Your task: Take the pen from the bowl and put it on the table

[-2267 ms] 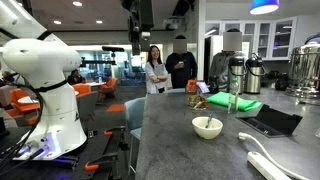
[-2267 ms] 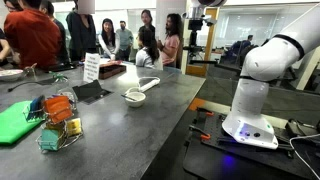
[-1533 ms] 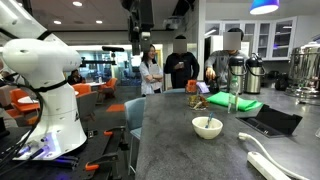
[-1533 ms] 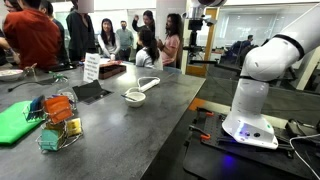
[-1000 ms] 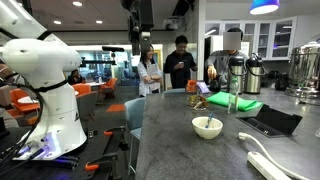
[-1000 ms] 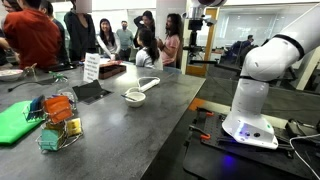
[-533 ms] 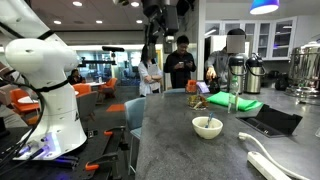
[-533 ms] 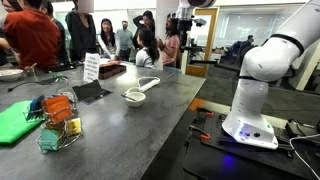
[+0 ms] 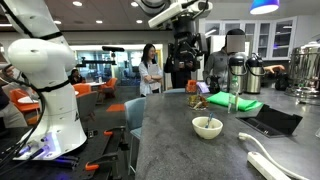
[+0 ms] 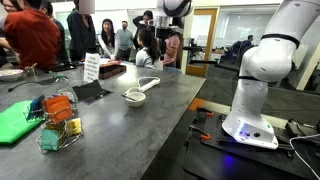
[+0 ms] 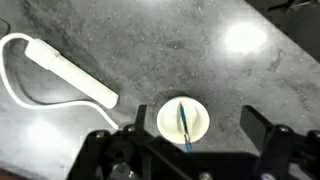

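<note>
The cream-white bowl [image 11: 184, 120] sits on the dark grey table [image 11: 150, 40], with the dark bluish pen [image 11: 184, 126] lying across it, one end over the rim. The bowl also shows in both exterior views [image 9: 207, 126] [image 10: 134, 96]; the pen is barely visible there. My gripper [image 11: 180, 140] is open, with its fingers [image 11: 258, 132] spread wide and empty. It hangs high above the table [image 9: 185, 50] [image 10: 165, 38], well clear of the bowl.
A white power strip with a thick cable [image 11: 70, 75] lies near the bowl [image 9: 265, 160]. A dark tablet [image 9: 268, 121], a green cloth [image 9: 235, 103], metal jugs [image 9: 245, 72] and a wire basket of packets [image 10: 58, 125] stand on the table. People stand beyond its far end.
The arm has swung from beside the table to above it, carrying the gripper over the counter toward the bowl. The bowl and pen have not moved.
</note>
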`<state>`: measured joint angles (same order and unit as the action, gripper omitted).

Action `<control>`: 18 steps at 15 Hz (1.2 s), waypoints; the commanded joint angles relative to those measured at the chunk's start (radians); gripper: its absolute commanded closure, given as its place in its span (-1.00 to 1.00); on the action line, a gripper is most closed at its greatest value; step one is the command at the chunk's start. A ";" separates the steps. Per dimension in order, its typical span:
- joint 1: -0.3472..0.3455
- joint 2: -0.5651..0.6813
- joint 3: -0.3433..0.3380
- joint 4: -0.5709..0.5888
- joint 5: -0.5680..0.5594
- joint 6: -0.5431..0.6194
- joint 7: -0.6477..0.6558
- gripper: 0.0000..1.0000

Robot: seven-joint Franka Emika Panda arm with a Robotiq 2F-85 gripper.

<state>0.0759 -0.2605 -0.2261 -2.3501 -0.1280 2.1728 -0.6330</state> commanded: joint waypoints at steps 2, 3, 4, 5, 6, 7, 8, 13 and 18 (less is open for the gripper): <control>-0.007 0.132 0.041 0.044 0.090 0.101 -0.127 -1.00; -0.009 0.160 0.054 0.052 0.114 0.118 -0.144 -1.00; -0.012 0.193 0.069 0.061 0.140 0.141 -0.152 -1.00; -0.015 0.221 0.084 0.072 0.162 0.158 -0.157 -1.00; -0.018 0.251 0.100 0.083 0.187 0.177 -0.162 -1.00; -0.022 0.282 0.119 0.096 0.203 0.198 -0.159 -1.00; -0.027 0.311 0.135 0.109 0.219 0.214 -0.162 -1.00; -0.071 0.445 0.214 0.177 0.295 0.259 -0.207 -1.00; -0.128 0.560 0.264 0.235 0.262 0.314 -0.238 -1.00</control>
<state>-0.0104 0.2508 0.0026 -2.1572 0.1413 2.4666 -0.8416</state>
